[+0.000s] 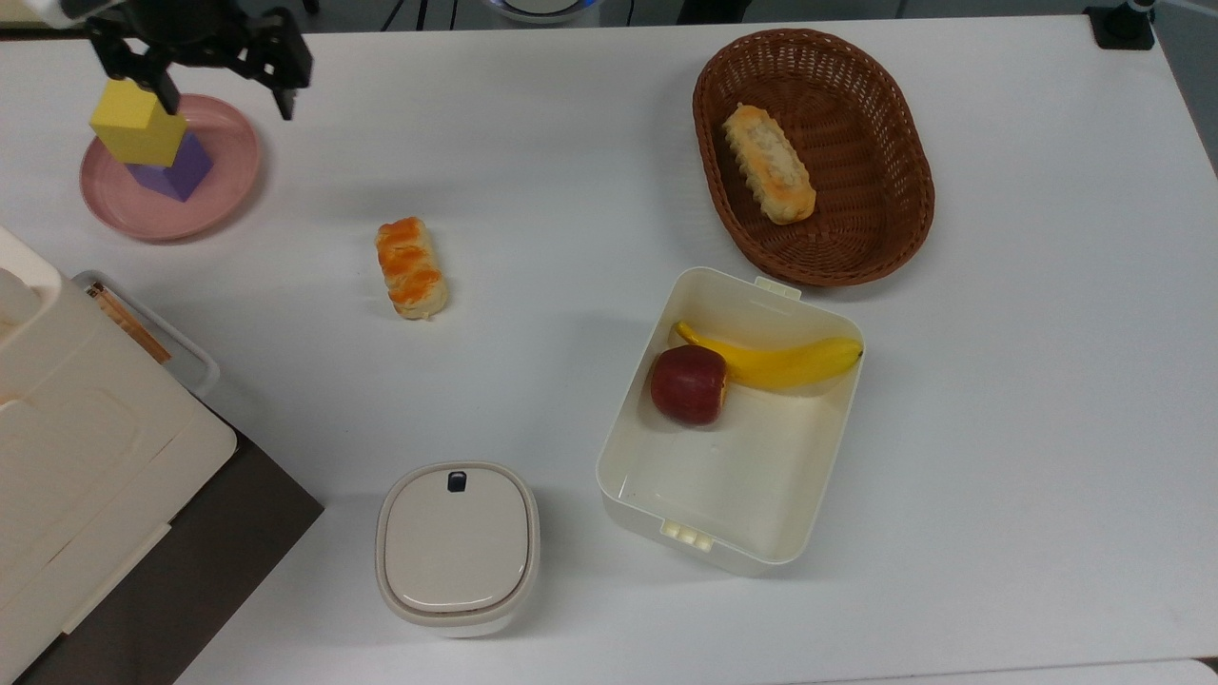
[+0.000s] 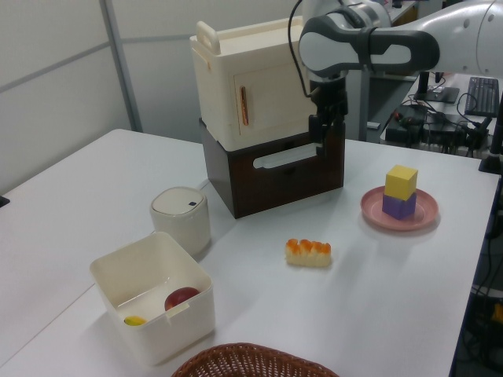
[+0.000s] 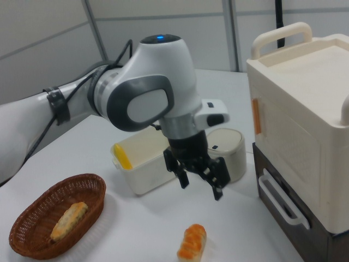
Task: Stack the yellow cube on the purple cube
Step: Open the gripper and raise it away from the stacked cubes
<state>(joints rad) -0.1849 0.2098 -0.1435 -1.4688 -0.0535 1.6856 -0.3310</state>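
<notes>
The yellow cube sits on top of the purple cube, and both stand on a pink plate at the top view's far left. In the left view the yellow cube rests squarely on the purple cube on the plate. My gripper hangs open and empty above the table, just to the top view's right of the stack and apart from it. The gripper hovers in front of the cabinet in the left view. Its spread fingers show in the right view around the gripper.
A glazed bread roll lies mid-table. A wicker basket holds another roll. A white box contains an apple and a banana. A lidded white container stands near a cream and brown cabinet.
</notes>
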